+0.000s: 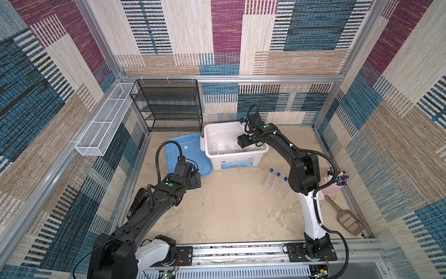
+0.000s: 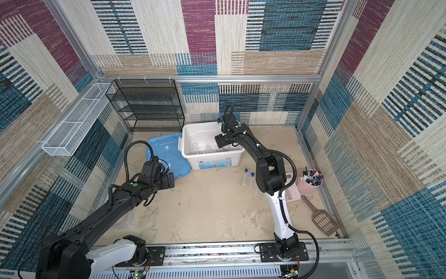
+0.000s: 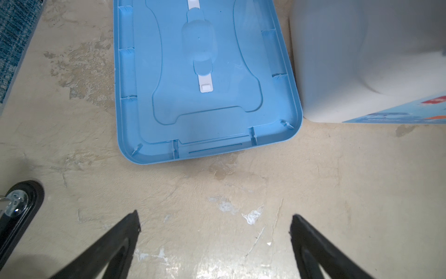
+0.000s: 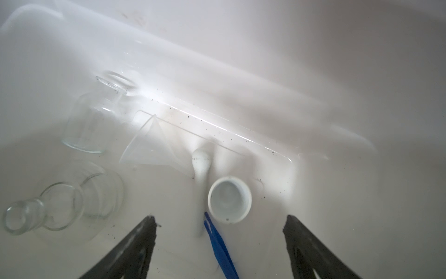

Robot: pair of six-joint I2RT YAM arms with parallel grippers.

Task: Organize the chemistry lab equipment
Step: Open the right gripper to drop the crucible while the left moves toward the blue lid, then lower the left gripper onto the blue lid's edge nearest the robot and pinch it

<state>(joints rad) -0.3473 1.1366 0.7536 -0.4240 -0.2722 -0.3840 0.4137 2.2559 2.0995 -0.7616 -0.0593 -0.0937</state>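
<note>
tweezers [image 4: 220,251] beside mortar [image 4: 229,200] in white bin [image 4: 241,48], right claw [image 4: 219,217] open

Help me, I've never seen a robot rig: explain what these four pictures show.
A left arm and a right arm stand on a rail at the table's front. The two wide pictures come from two overhead cameras; the two close ones from a camera on each wrist. The right fingers hang open, holding nothing, inside a white bin, above a flask, another glass vessel, a funnel, a pestle, a mortar and blue tweezers. The left fingers, also open and empty, hover near the bin's blue lid, lying on the table. Outside the bin, capped test tubes sit in a clear rack near a pink cup of markers.
</note>
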